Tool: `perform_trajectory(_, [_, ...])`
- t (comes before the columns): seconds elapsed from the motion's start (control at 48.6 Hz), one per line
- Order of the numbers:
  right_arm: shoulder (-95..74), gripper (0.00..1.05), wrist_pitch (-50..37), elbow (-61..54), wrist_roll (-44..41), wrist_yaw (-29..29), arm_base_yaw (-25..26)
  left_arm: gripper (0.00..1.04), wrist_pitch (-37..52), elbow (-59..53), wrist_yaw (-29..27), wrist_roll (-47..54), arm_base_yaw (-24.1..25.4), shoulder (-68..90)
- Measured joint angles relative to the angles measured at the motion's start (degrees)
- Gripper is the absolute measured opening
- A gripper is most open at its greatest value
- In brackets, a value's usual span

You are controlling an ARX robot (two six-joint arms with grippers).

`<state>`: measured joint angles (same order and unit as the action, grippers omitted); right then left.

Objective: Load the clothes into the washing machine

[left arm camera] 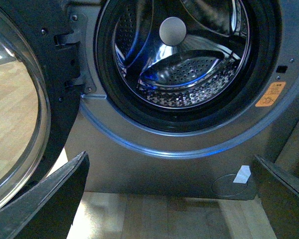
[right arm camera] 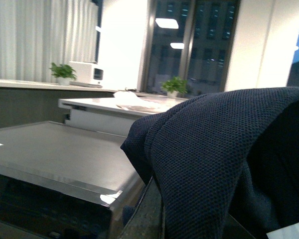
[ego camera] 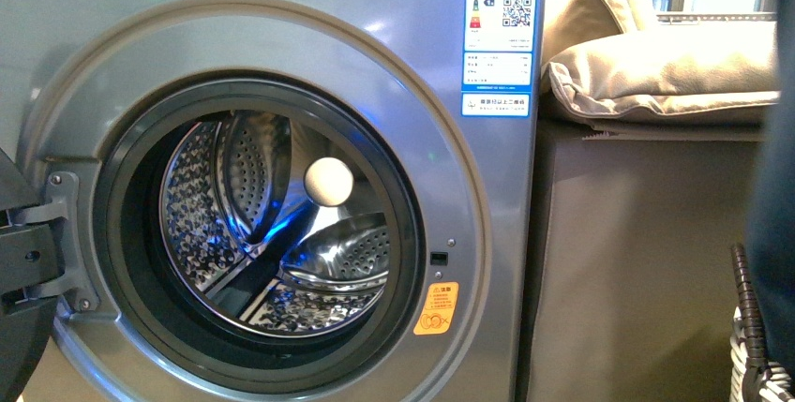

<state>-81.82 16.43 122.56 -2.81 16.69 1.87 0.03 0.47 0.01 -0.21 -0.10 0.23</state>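
Observation:
The grey washing machine point(ego camera: 487, 233) fills the front view, its door point(left arm camera: 20, 114) swung open to the left and the steel drum point(ego camera: 272, 233) bare. The dark navy clothes point(right arm camera: 214, 159) drape in thick folds over my right gripper point(right arm camera: 189, 219), which is shut on them, held above the level of the machine's flat top point(right arm camera: 50, 154). A dark strip of the clothes point(ego camera: 776, 205) hangs at the front view's right edge. My left gripper point(left arm camera: 172, 199) is open, low in front of the machine's base, with only wooden floor between its fingers point(left arm camera: 60, 199).
Beige cushions point(ego camera: 656, 74) lie on a grey ledge to the right of the machine. A white wicker basket point(ego camera: 755, 364) stands at the lower right. The open door takes up room at the left. A white tag point(left arm camera: 242, 174) sticks to the machine's lower panel.

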Motion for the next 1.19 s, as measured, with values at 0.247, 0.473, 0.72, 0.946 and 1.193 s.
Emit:
perform_trajectory(0.247, [-4.1,0.05,3.6,6.8,-1.6,-6.6,-20.2,0.98,0.0,0.0,0.0,0.0,0.0,0.0])
perform_trajectory(0.473, [-5.1,0.05,-0.9,0.4,-2.4,-9.7,-32.7,0.98,0.0,0.0,0.0,0.0,0.0,0.0])
perform_trajectory(0.72, [-5.4,0.05,-4.7,-7.2,-2.4,-10.0,-34.6,0.98,0.0,0.0,0.0,0.0,0.0,0.0])
perform_trajectory(0.946, [-5.3,0.05,-4.7,-8.1,-2.4,-10.2,-34.6,0.98,0.0,0.0,0.0,0.0,0.0,0.0])
perform_trajectory(1.193, [-5.0,0.05,-4.9,-8.1,-2.4,-10.2,-34.6,0.98,0.0,0.0,0.0,0.0,0.0,0.0])
